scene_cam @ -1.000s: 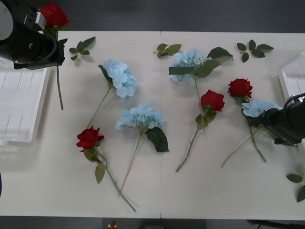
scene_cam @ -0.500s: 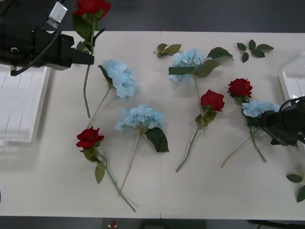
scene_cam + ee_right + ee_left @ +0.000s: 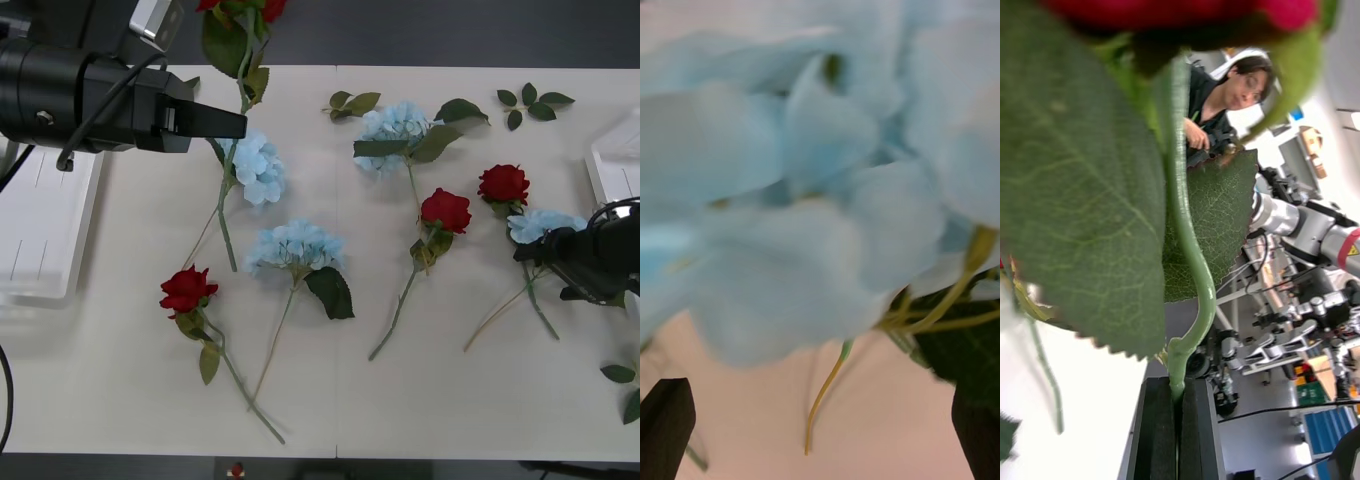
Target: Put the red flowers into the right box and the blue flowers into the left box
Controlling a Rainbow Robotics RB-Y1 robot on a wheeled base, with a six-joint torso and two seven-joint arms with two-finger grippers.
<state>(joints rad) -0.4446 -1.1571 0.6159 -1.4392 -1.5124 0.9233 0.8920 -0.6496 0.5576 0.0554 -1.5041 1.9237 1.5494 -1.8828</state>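
Note:
My left gripper (image 3: 237,125) hangs over the table's back left, shut on the stem of a red flower (image 3: 240,8). The stem dangles down past a blue flower (image 3: 255,163). In the left wrist view the black fingers (image 3: 1161,427) pinch that green stem (image 3: 1187,247). My right gripper (image 3: 524,252) sits low at the table's right, open, right at a blue flower (image 3: 545,225) whose petals (image 3: 790,225) loom just ahead of its fingers (image 3: 666,420). Three more red flowers (image 3: 188,289) (image 3: 446,210) (image 3: 503,184) lie on the table. The left box (image 3: 40,230) and the right box (image 3: 612,160) sit at the table's ends.
Two other blue flowers (image 3: 296,246) (image 3: 398,125) lie mid-table with long stems. Loose leaf sprigs lie at the back (image 3: 352,101) (image 3: 530,103) and at the front right (image 3: 625,385). A bare strip runs along the table's front edge.
My left gripper has carried the red flower rightward, from beside the left box to over the table. The right gripper has edged a little left at the blue flower.

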